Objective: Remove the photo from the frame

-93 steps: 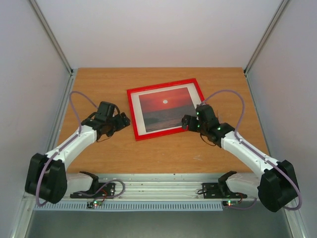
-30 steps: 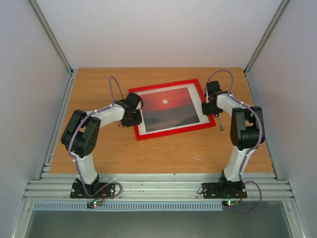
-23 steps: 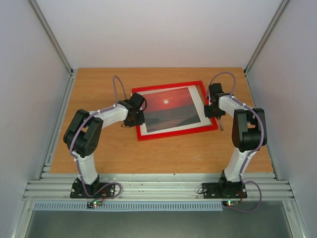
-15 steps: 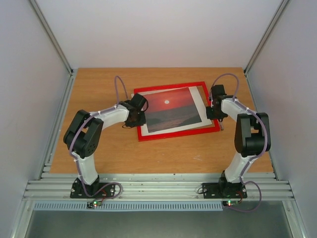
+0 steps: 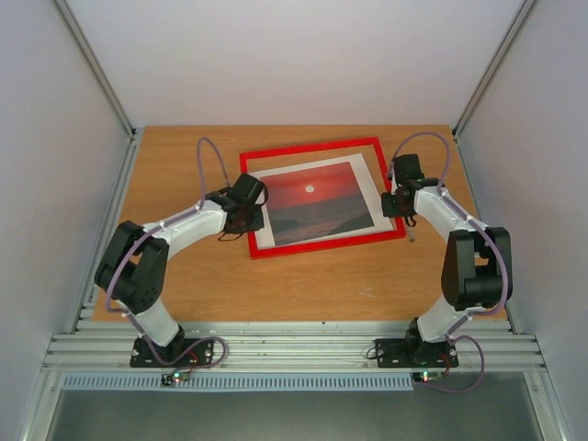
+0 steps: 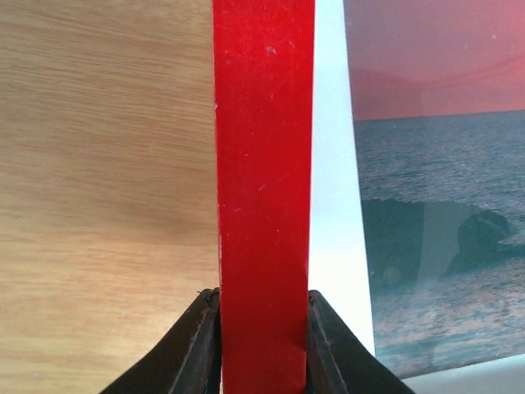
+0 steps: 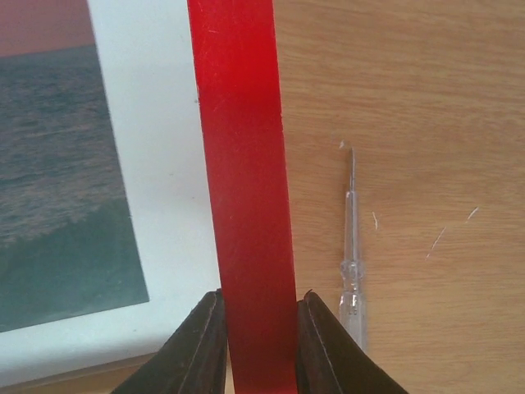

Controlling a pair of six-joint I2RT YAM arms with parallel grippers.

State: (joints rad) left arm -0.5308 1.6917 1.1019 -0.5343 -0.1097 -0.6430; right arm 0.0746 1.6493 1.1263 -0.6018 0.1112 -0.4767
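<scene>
Where the frame sits, top view: frame (image 5: 308,147) mid-picture on the table (image 5: 184,276), red outline a bit skewed.
Photo, top view: photo (image 5: 310,202) inside the red outline, sitting low toward the lower bar. A brown strip shows between its upper white margin and the upper bar; cannot tell if that is table or backing.
Left gripper, top view: left gripper (image 5: 248,215) on the left bar of the frame.
Right gripper, top view: right gripper (image 5: 393,204) on the right bar.
Left wrist view, grip: fingers (image 6: 197,336) nearly closed, one on each side of the red bar at lower centre, pinching it and nothing else.
Left wrist view, photo: white margin and sea part of the print lie right of the bar, bare wood left of it.
Right wrist view, grip: fingers (image 7: 201,345) nearly closed, clamped on the red bar at lower centre.
Right wrist view, photo: margin and sea at left of the bar, with a thin brown edge under the margin at lower left.
Right wrist view, extra: clear-handled tool (image 7: 351,246) on the wood just right of the bar, not touching it.
Done: both side bars gripped. Judging by the brown strip, frame and print look to be starting to part.
Left: photo not out yet, it lies within the outline. The frame has to come clear of it.
</scene>
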